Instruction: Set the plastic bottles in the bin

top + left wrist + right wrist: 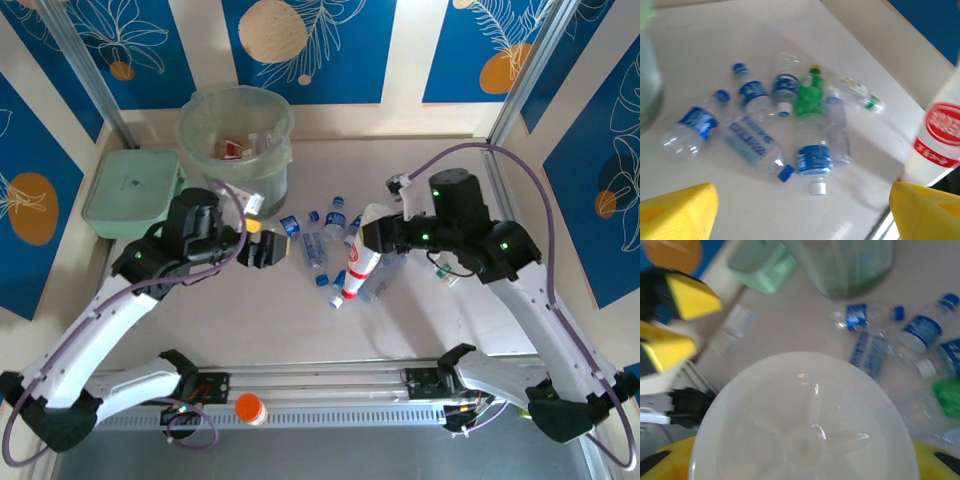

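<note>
Several plastic bottles lie loose in the middle of the table, mostly clear with blue labels, one green. My right gripper is shut on a white bottle with a red label, tilted cap down above the pile; its pale round base sits between the yellow fingers. My left gripper is open and empty, just left of the pile, with both yellow fingertips wide apart. The bin stands at the back left with some things inside.
A flat green lidded box lies left of the bin. An orange-capped white item rests on the front rail. The left gripper shows at the left of the right wrist view. Walls close off the back and sides.
</note>
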`<action>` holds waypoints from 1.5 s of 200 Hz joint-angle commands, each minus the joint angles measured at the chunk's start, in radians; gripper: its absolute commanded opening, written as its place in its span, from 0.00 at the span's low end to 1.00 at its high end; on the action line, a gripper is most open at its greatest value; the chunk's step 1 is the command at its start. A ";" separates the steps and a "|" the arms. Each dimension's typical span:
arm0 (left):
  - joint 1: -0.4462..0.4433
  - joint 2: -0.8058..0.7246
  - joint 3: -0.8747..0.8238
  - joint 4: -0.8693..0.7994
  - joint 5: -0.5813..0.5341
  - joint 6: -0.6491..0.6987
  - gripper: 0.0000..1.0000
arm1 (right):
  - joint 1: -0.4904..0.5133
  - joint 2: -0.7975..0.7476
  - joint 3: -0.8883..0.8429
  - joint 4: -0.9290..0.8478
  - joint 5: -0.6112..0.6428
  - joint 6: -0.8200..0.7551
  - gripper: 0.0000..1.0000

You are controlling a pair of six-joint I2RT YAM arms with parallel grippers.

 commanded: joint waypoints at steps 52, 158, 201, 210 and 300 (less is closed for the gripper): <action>-0.202 0.257 0.280 -0.017 0.270 0.149 0.93 | -0.161 -0.090 -0.086 0.254 -0.487 0.111 0.49; -0.253 0.403 0.342 0.115 0.563 0.136 0.87 | -0.206 -0.200 -0.238 0.439 -0.519 0.269 0.49; -0.261 0.411 0.335 0.140 0.586 0.121 0.75 | -0.213 -0.206 -0.268 0.495 -0.540 0.307 0.49; -0.262 0.417 0.338 0.137 0.590 0.118 0.75 | -0.213 -0.210 -0.274 0.508 -0.540 0.315 0.49; -0.274 0.433 0.337 0.156 0.591 0.116 0.56 | -0.209 -0.226 -0.288 0.511 -0.515 0.321 0.50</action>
